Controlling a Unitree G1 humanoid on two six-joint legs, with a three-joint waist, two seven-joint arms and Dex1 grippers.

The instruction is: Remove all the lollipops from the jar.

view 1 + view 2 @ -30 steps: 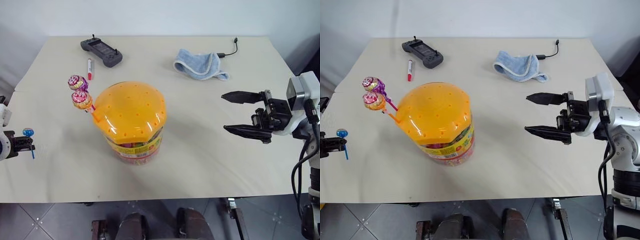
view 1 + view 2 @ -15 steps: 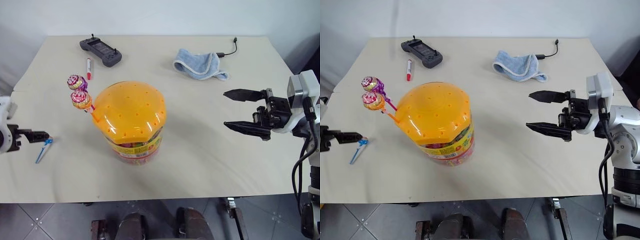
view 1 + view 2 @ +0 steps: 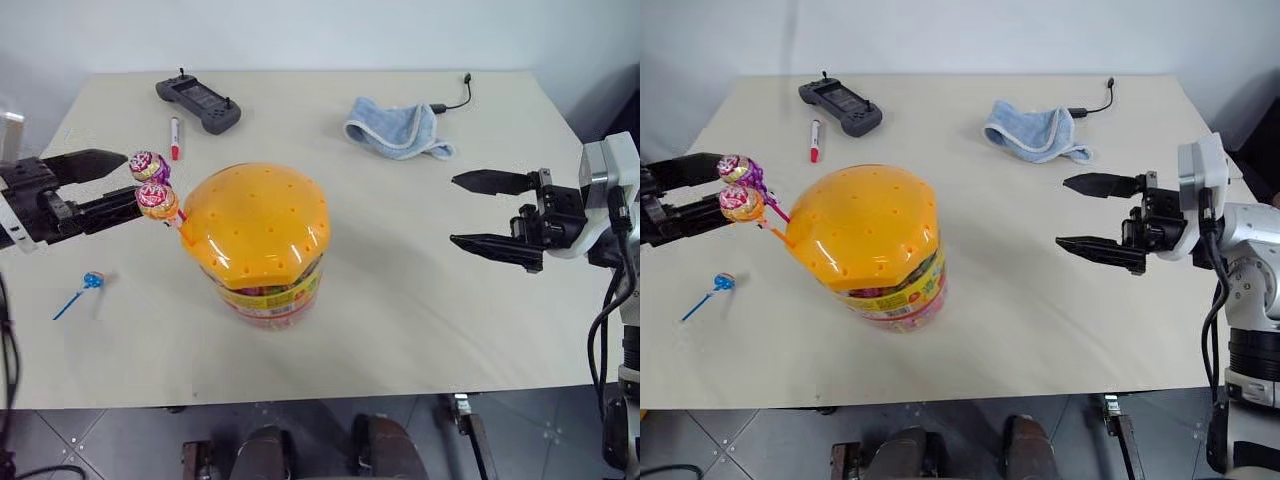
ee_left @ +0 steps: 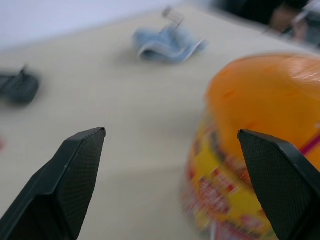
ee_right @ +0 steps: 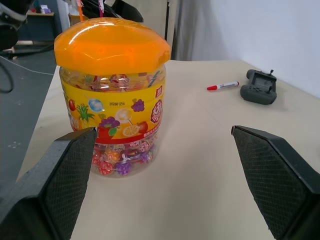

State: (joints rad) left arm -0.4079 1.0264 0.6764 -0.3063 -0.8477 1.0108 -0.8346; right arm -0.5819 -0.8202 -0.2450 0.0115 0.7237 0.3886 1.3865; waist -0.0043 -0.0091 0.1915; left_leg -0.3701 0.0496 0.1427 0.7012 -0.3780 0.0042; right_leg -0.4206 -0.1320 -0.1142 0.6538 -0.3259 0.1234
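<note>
Flanking two lollipops [image 3: 148, 183]: left fingers [image 3: 95, 163].

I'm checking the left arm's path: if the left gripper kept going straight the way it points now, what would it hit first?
Most likely the two lollipops sticking out of the jar lid; the open left gripper has its fingertips right at them. Depth is unclear, so it might pass alongside.

3 lollipops [image 3: 150, 183], 1 jar [image 3: 258, 240], 1 pen [image 3: 175, 137], 1 cloth [image 3: 395, 127], 1 controller [image 3: 198, 101].

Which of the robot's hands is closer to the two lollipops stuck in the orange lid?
Left. The left gripper is open around them; the right gripper hangs far across the table.
</note>
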